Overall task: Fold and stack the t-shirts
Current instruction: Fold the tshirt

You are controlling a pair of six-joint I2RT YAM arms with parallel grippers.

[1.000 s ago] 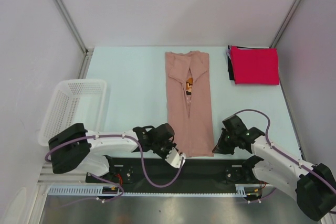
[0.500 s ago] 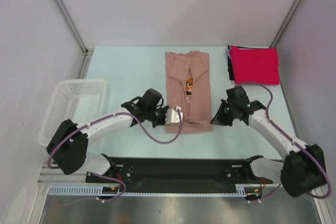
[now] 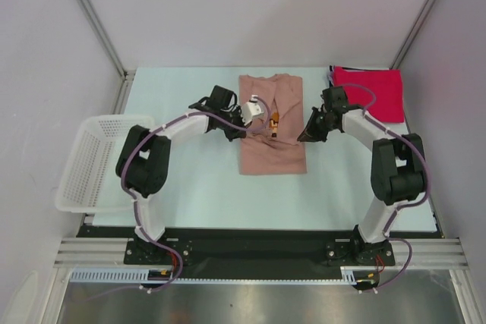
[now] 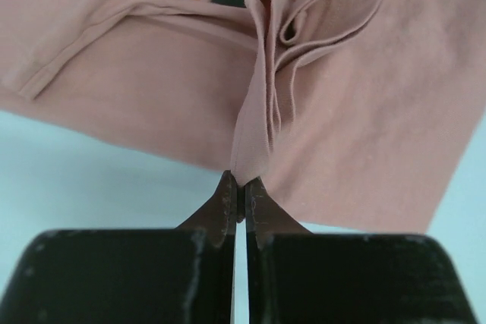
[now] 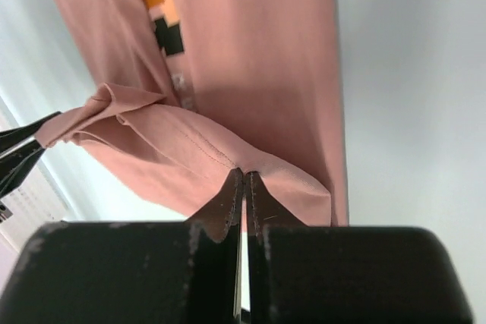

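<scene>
Pink t-shirt (image 3: 273,155) now half-folded, shorter, bunched mid-length

Pale-blue table (image 3: 190,180) — plain white walls (image 3: 250,5)

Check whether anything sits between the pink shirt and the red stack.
No loose object shows there. Only the right gripper, shut on the pink shirt at its edge, and its arm span the gap to the red stack.

White-shelled arms (image 3: 178,125), black joints (image 3: 395,168), looping purple cables (image 3: 358,89), black wedge-shaped claw fingers (image 4: 219,221).
</scene>
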